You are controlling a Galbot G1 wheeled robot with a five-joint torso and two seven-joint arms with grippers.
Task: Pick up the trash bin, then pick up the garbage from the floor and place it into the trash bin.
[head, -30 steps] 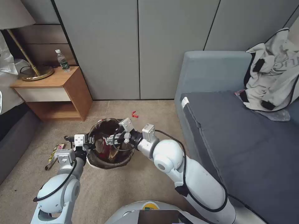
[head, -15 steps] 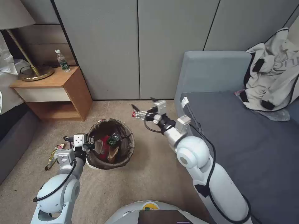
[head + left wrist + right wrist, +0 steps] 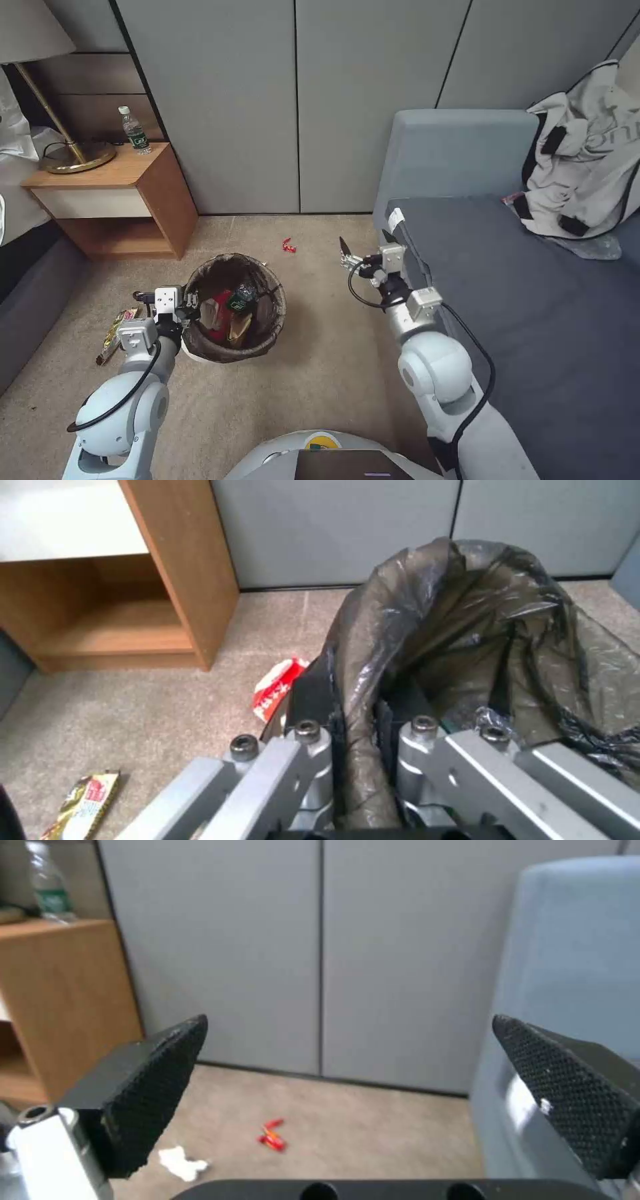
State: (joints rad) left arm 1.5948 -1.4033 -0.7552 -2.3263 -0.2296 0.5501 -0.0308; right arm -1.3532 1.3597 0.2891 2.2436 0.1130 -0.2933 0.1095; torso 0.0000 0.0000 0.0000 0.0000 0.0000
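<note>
A dark brown-black bag [image 3: 200,340] is lining the trash bin [image 3: 192,353], whose base is showing white. A bright red scrap [image 3: 288,245] is lying on beige carpet [image 3: 320,373]. A red-and-white packet [image 3: 277,687] and a yellow-brown wrapper [image 3: 117,333] are lying nearby. Black textured pads [image 3: 153,1090] are showing dotted patterning.

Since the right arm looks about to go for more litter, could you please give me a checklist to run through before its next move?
1. Left claw clamped on the trash bin rim: ok, the bag is pinched between its fingers.
2. Right claw open and empty: ok.
3. Small red wrapper on the carpet, unobstructed: ok.
4. White tissue on the floor near it: ok.
5. Bin has room: ok, litter sits below the rim.
6. Yellow-brown snack wrapper beside the left arm within right-arm reach: cannot tell.
</note>
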